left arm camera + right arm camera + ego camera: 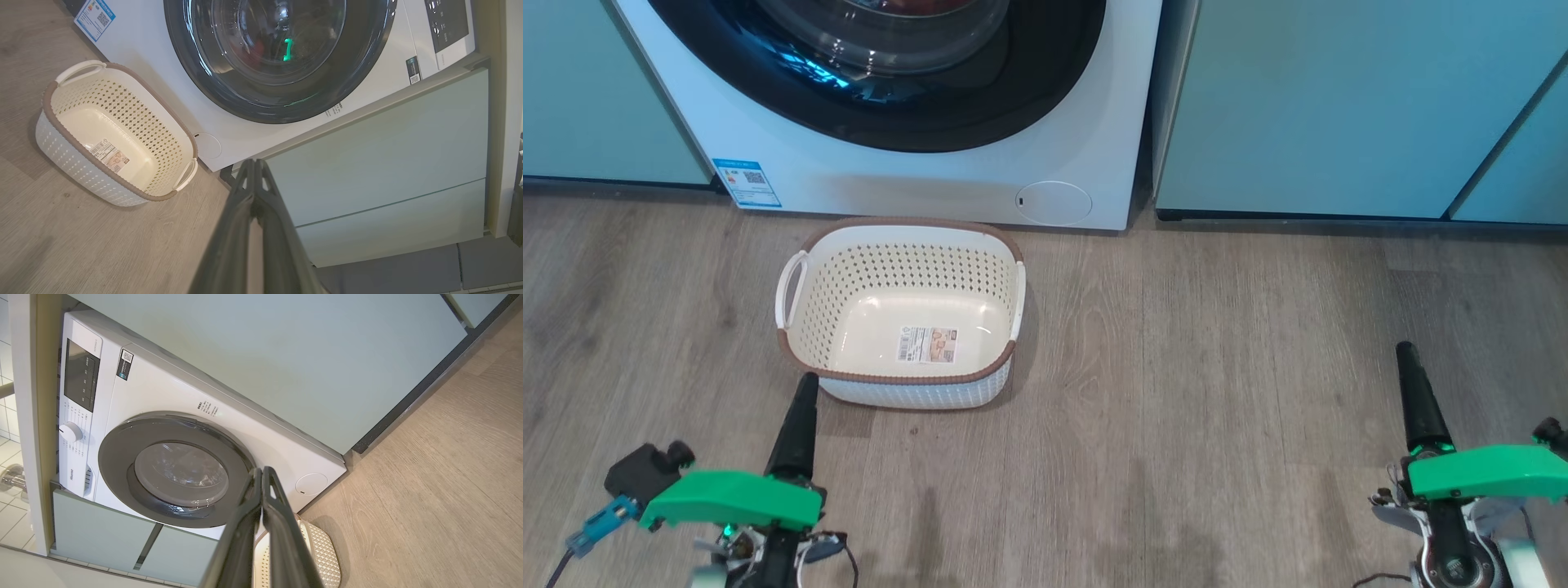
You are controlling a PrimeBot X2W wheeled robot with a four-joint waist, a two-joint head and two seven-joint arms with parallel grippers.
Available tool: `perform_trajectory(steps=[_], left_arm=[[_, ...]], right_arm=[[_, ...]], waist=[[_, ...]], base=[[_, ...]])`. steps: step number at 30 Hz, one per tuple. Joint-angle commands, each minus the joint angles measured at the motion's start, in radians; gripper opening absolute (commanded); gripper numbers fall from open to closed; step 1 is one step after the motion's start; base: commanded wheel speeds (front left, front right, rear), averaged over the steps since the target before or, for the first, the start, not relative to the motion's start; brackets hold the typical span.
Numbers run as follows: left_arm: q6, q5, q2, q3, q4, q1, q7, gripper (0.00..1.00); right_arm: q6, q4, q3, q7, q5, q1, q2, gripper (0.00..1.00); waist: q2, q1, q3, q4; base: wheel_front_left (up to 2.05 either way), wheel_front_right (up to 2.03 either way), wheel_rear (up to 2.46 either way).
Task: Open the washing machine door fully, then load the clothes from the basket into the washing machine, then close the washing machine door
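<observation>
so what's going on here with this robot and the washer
A two-armed robot faces the washing machine. The washing machine door is closed, with what looks like red fabric behind the glass. The basket on the floor is empty. Left pincer and right pincer are both shut, holding nothing.

The big white front-loading washing machine [163, 392] carries the brand name Hisense at its top left; its blue sticker's [747, 181] print is too small to read.

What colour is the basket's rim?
Brown; the basket rim shows best in the head view.
</observation>
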Motion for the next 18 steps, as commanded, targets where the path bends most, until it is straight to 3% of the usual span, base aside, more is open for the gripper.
perform_trajectory(steps=[1,18], left_arm=[[-0.009,-0.029,0.018,0.032,-0.027,-0.053,0.007,0.0],[-0.024,-0.218,0.02,0.065,-0.004,-0.062,0.055,0.0]], right_arm=[[0.0,-0.028,0.015,0.011,0.03,-0.049,-0.017,0.0],[0.0,-0.012,0.018,0.061,0.216,-0.059,-0.018,0.0]], waist=[[0.0,0.0,-0.001,0.0],[0.0,0.0,-0.018,-0.006]], base=[[0.0,0.0,0.0],[0.0,0.0,0.0]])
